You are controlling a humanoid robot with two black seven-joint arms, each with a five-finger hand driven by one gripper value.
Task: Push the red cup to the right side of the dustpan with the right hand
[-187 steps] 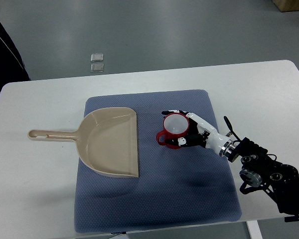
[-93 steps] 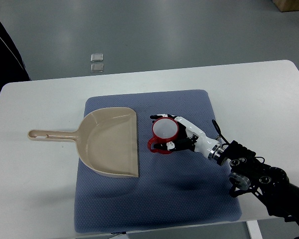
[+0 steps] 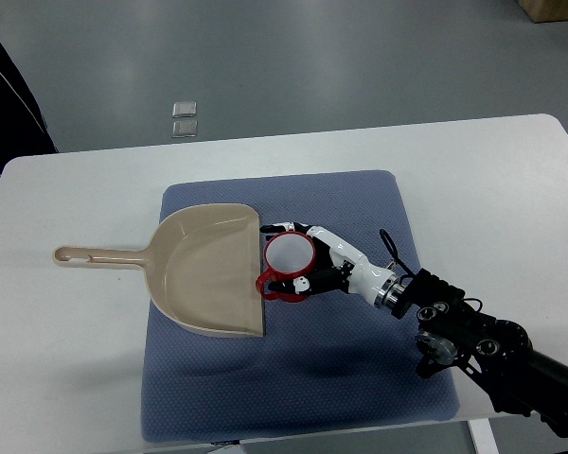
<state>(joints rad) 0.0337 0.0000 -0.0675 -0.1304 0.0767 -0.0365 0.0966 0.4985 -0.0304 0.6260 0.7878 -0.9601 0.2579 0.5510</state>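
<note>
Right hand point(image 3: 308, 260) cups the red cup point(image 3: 286, 265) from its right side, fingers curled around the rim and body so a sideways shove carries it across the blue mat point(image 3: 360, 378) on the white tabletop point(image 3: 511, 180); the cup stands upright, apparently touching the straight right edge of the tan dustpan point(image 3: 208, 274). Whether the fingers truly clamp or merely cradle is hard to make out, and the left hand is out of view.
</note>
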